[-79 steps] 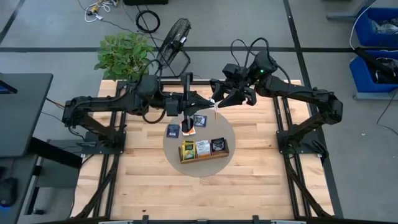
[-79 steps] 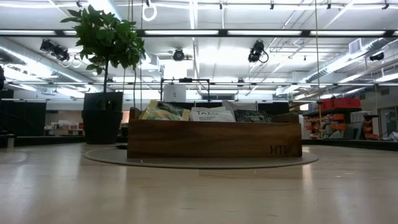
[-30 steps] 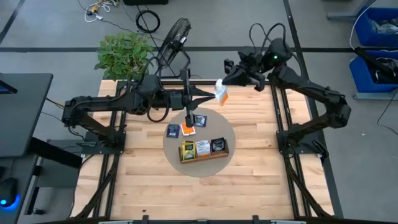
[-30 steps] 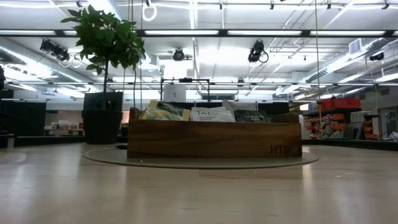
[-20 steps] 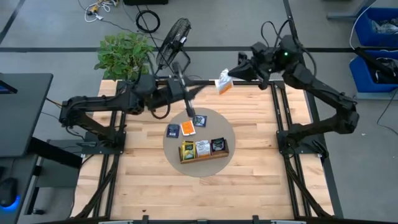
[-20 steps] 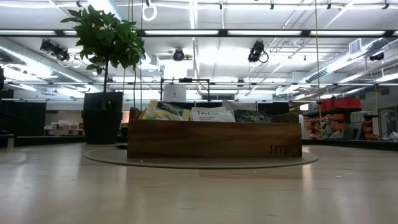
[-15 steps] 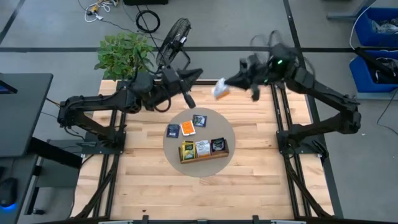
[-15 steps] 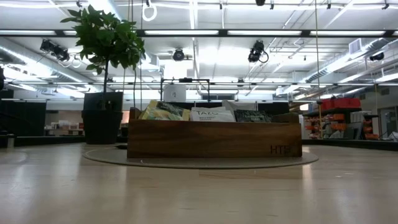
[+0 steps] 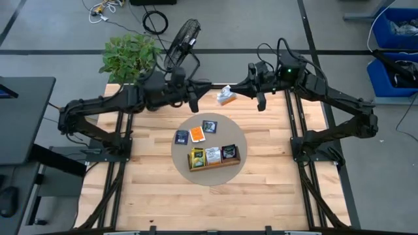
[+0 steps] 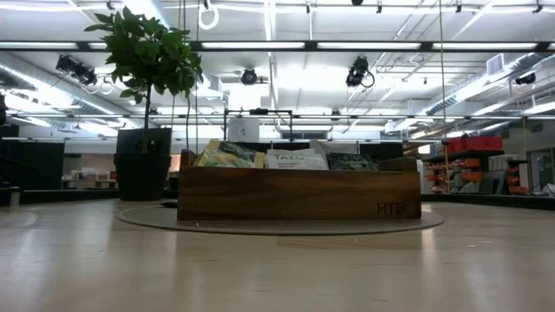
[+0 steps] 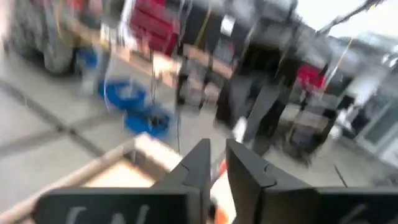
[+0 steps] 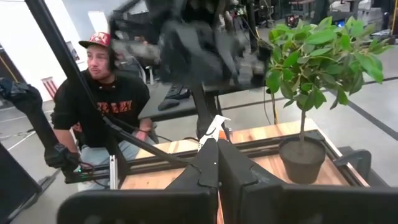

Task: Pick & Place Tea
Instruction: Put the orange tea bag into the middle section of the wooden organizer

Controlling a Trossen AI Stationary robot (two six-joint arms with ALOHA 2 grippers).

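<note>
I see the pale wooden table (image 9: 261, 189) with a round grey mat (image 9: 242, 140) at its middle. On the mat stands the brown tray (image 9: 214, 164), its three compartments filled with upright tea packets: yellow (image 9: 196, 156), white (image 9: 213, 155) and dark (image 9: 228, 153). Three more packets lie flat on the mat beyond the tray: a dark blue one (image 9: 181, 137) on the left, an orange one (image 9: 196, 134) beside it, and another dark one (image 9: 209, 126) a little farther back.

Both arms are raised over the far edge of the table. My right gripper (image 9: 230, 94) is clamped on a white and orange packet (image 9: 226, 97), held in the air well apart from the tray. My left gripper (image 9: 206, 85) points toward it from the left, its fingers (image 11: 198, 163) showing a narrow gap between them with nothing held.

On the table's far left corner stands a potted plant (image 9: 130, 55), and beyond it a floor fan (image 9: 183, 36); blue bins (image 9: 395, 52) sit far right. From table height the tray (image 10: 299, 193) hides only a small part of the room, under long ceiling lights (image 10: 277, 45). The right wrist camera shows a person (image 12: 106, 106) seated behind the rig.
</note>
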